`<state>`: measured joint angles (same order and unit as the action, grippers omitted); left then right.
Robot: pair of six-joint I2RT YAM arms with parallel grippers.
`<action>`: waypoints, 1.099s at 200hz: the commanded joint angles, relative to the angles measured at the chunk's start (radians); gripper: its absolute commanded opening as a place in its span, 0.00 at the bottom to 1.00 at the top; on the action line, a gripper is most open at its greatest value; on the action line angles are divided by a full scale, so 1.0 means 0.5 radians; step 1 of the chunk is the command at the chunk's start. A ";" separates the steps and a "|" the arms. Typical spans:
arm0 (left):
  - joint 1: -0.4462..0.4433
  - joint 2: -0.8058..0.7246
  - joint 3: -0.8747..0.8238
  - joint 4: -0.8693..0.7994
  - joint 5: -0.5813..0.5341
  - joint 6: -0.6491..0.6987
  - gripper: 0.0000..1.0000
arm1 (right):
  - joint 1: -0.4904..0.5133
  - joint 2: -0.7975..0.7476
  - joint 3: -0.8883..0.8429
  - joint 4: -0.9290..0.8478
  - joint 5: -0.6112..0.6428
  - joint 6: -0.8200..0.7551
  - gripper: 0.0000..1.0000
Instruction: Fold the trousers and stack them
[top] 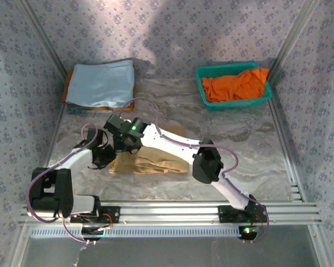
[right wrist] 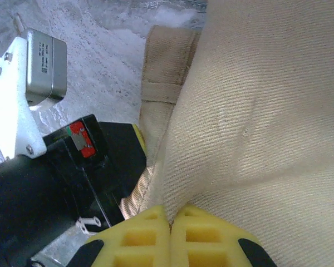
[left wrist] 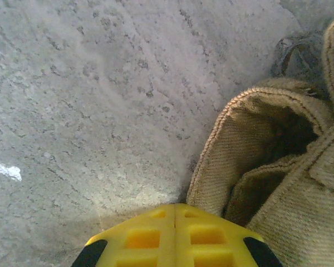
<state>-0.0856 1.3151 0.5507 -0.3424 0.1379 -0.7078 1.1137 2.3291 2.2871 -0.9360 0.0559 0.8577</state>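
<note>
**Trousers** (top: pixel 150 164): tan, part-folded, lying mid-bench (top: pixel 267 161) just ahead of the arm bases.

**Right gripper** (right wrist: pixel 171 217): jaws closed, pinching trouser cloth, which runs taut away from the tips.

**Left gripper** (left wrist: pixel 175 217): jaws closed with nothing seen between them. The tip is low over the bench, just beside an open cloth edge.

**Also present:** blue cloth (top: pixel 103 83), far left. Basket (top: pixel 236 104) holding an orange garment (top: pixel 236 86), far right.

**Risks, as judged:**
- The single pinch may catch one layer only, so lifting could open the fold.
- An unheld left edge may drag and skew.
- The grippers sit close together and could collide.
- The cloth may slip.
</note>
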 commanded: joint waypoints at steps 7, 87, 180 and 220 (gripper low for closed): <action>-0.010 0.015 -0.066 0.077 0.081 -0.019 0.00 | 0.018 0.018 0.088 -0.002 -0.018 0.098 0.00; 0.035 -0.002 -0.087 0.093 0.116 -0.050 0.00 | 0.057 -0.050 -0.157 0.263 -0.130 0.142 0.00; 0.290 -0.509 -0.030 -0.314 0.078 -0.124 0.34 | 0.013 -0.559 -0.759 0.578 -0.310 0.143 0.51; 0.285 -0.612 0.266 -0.580 0.131 -0.015 0.46 | -0.203 -1.012 -1.193 0.579 -0.158 0.049 0.48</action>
<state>0.0700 1.0260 0.5732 -0.5220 0.1837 -0.7498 1.0958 1.9862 1.7977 -0.6609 -0.0864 0.9180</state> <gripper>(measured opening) 0.444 0.502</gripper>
